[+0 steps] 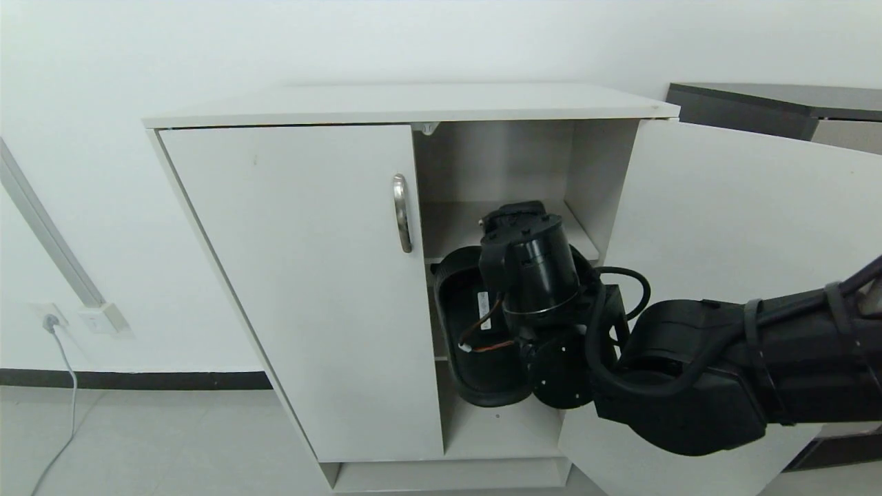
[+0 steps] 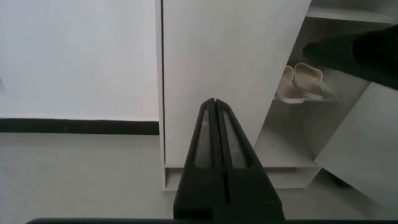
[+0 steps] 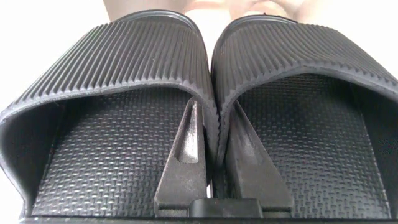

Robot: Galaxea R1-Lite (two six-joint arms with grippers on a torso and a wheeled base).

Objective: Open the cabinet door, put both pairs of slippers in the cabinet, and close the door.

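Note:
A white cabinet (image 1: 413, 103) stands against the wall with its right door (image 1: 723, 207) swung open and its left door (image 1: 296, 275) shut. My right arm's wrist (image 1: 530, 269) is inside the opening, holding a pair of black slippers (image 1: 475, 331) at mid height. My right gripper (image 3: 216, 112) is shut on the slippers' two touching inner sides, one slipper (image 3: 112, 93) on each side (image 3: 305, 93). A pair of white slippers (image 2: 305, 81) lies on a lower shelf inside. My left gripper (image 2: 215, 102) hangs shut and empty, low in front of the left door.
The left door carries a metal handle (image 1: 402, 212). An upper shelf (image 1: 468, 227) sits behind my wrist. A dark cabinet (image 1: 772, 107) stands to the right, behind the open door. A wall socket with a cable (image 1: 52, 320) is at the left, above open floor (image 1: 138, 441).

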